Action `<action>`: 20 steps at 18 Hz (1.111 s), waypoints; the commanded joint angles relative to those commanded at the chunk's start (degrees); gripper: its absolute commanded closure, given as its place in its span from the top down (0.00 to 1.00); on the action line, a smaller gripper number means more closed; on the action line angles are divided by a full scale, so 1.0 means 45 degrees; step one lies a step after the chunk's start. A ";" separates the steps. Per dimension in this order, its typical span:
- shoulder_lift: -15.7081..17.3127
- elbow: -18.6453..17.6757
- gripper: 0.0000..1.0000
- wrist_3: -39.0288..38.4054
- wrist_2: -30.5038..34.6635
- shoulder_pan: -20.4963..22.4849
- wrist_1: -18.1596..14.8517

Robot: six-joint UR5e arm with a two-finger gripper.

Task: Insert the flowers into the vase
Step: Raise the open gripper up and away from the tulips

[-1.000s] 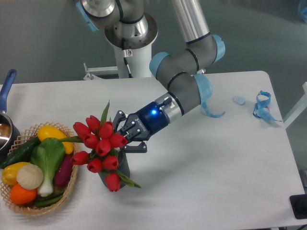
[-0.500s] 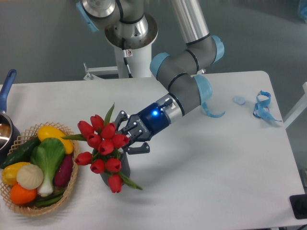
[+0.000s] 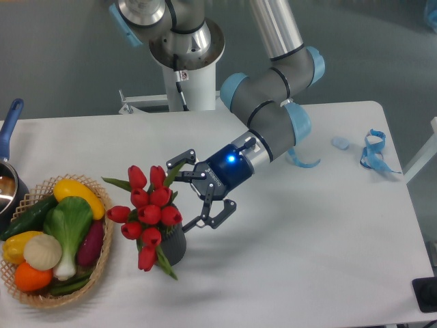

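The flowers are sitting in the vase, their red buds bunching out wider than its mouth and hiding most of it; only the dark lower right side of the vase is showing beneath them. One bud is drooping down over the vase's front, and green leaves are poking up and out to the left.

The gripper is hanging just to the right of the bunch with its jaws spread wide and nothing between them. The upper finger is reaching toward the top leaves and the lower finger is pointing down near the vase's right side; I cannot tell whether either is touching. A blue light is glowing on the wrist behind it.

The vase is standing on the white table, just beside a wicker basket that is holding vegetables. At the far left edge a pot with a blue handle is peeking in. Well apart, near the right end of the table, a blue ribbon is lying.
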 joint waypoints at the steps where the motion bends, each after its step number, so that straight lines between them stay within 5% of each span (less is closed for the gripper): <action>1: 0.0058 0.0059 1.00 0.0117 0.0156 0.0059 0.0000; 11: 0.2012 0.0586 1.00 0.0177 0.5349 0.0449 -0.0039; 20: 0.3007 0.0040 1.00 0.0099 0.6445 0.0859 -0.0039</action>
